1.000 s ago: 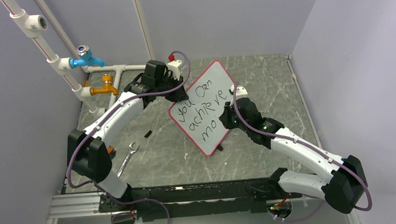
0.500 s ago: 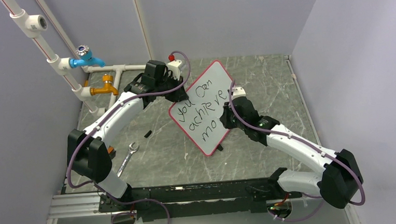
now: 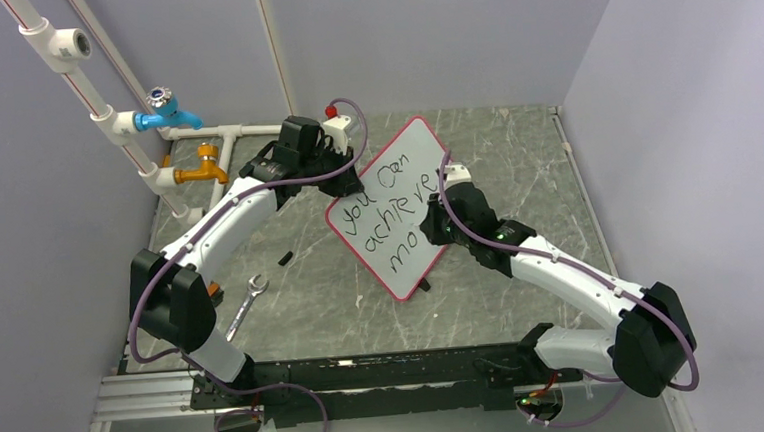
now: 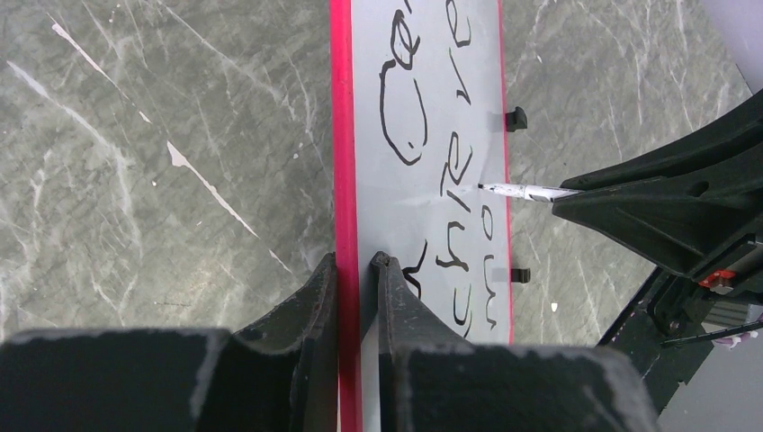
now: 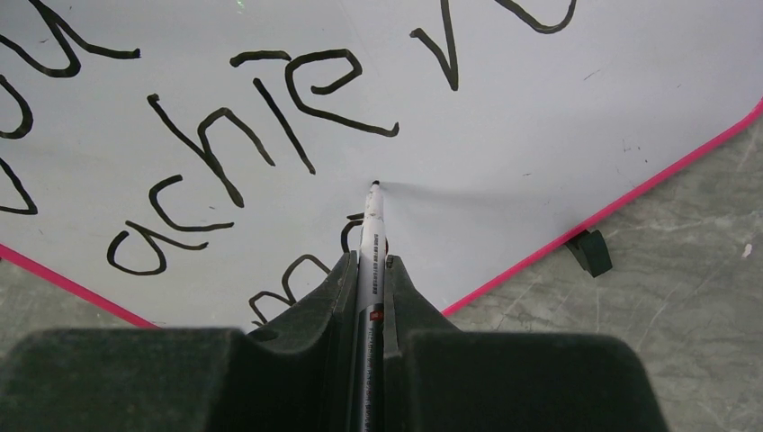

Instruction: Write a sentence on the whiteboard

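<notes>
**Right claw (image 5: pixel 369 261) clamped on marker (image 5: pixel 371 229); left claw (image 4: pixel 355 263) pinching board rim**

1. Claw state. The right claw is closed on the marker barrel, with the tip projecting ahead of the fingers. The left claw is closed on the red-pink rim of the whiteboard (image 3: pixel 416 149), one finger on each side of it.

2. Board position. The whiteboard sits near the middle of the table (image 3: pixel 525 167), turned diagonally, with its face towards the right arm. The legible text reads "you Can achieve mo".

3. Step in hand. The judged step is continuing the word begun with "mo". The marker tip lies just past the "o", below the "e" of "achieve". Whether it touches the face cannot be told.
   - Apply light, even pressure, since a hard push could rock the board in the left claw's grip.
   - Hold the barrel at its present shallow angle.
   - Start the next letter clear of the "o" and well short of the red rim.
   - Hold the left claw steady during each stroke.

4. Arm pose. The right arm runs from its base at the near right, with its forearm angled inwards to the board's right edge. The left arm arcs up the left side, and its wrist comes down on the board's far-left rim.
</notes>
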